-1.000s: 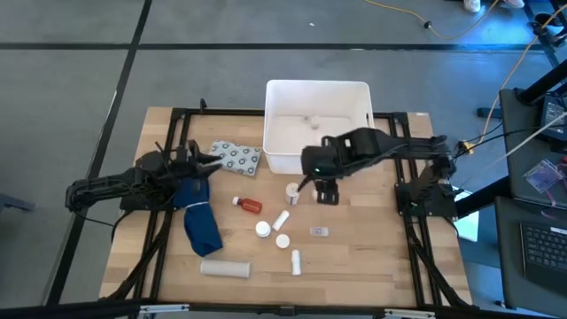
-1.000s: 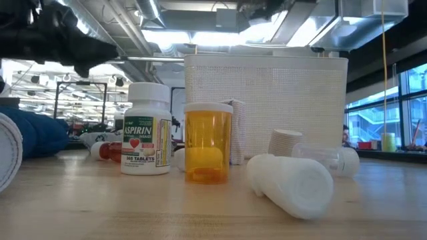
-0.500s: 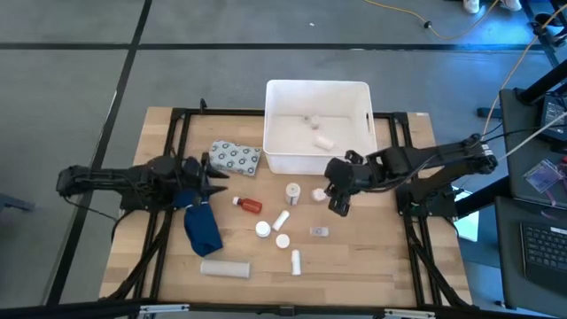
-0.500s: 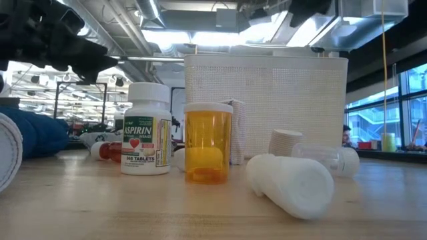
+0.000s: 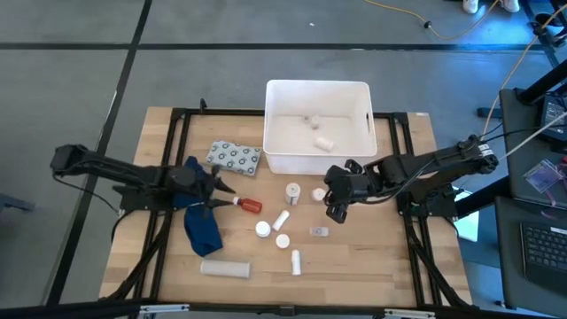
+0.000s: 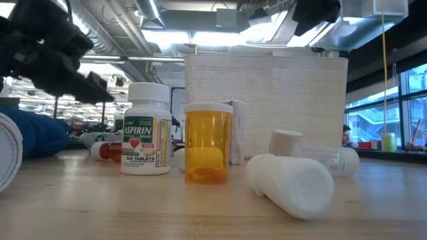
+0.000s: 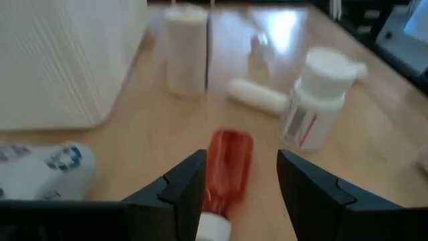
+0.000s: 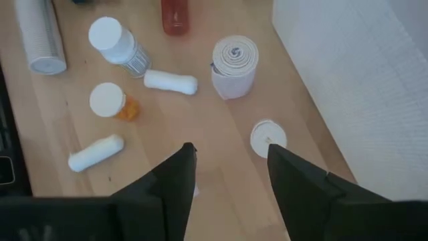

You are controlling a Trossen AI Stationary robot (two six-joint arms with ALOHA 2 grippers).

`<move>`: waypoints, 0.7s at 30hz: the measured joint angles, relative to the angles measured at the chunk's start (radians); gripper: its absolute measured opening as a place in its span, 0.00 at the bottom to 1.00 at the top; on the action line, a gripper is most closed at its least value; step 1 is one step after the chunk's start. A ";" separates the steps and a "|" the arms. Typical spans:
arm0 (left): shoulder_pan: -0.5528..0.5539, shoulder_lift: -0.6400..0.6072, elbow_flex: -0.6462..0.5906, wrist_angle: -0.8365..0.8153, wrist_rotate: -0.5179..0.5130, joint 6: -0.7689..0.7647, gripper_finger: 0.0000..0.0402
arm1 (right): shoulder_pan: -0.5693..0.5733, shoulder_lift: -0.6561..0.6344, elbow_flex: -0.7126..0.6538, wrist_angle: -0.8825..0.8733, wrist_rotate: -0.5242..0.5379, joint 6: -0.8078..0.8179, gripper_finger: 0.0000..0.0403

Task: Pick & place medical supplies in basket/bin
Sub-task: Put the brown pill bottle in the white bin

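The white tub stands at the table's far middle with two small white items inside. My left gripper is open and low over the table. Its fingers stand on either side of the lying red-orange bottle, near its white cap, without touching. My right gripper is open above bare table in front of the tub, close to a small white roll and a bandage roll. White bottles and tubes are scattered on the table's middle. The grey dotted pack lies left of the tub.
A dark blue cloth lies under and nearside of my left arm. A long white roll lies near the near edge. In the low view an aspirin bottle and an orange vial stand in front of the tub.
My left gripper has moved toward the right and near edges, from beside the dotted pack down to the red-orange bottle. My right arm has drawn back from over the tub's front toward the right edge; its gripper has shifted slightly toward the near edge.
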 joint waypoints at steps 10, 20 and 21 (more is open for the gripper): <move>0.000 0.208 0.000 0.095 -0.065 0.003 0.44 | 0.000 0.000 -0.002 0.002 0.001 -0.002 0.46; 0.000 0.356 0.000 0.166 -0.078 0.034 0.44 | 0.000 0.000 -0.002 0.001 0.001 -0.004 0.46; 0.000 0.369 0.000 0.174 -0.078 0.037 0.44 | 0.000 0.000 -0.002 0.001 0.001 -0.004 0.46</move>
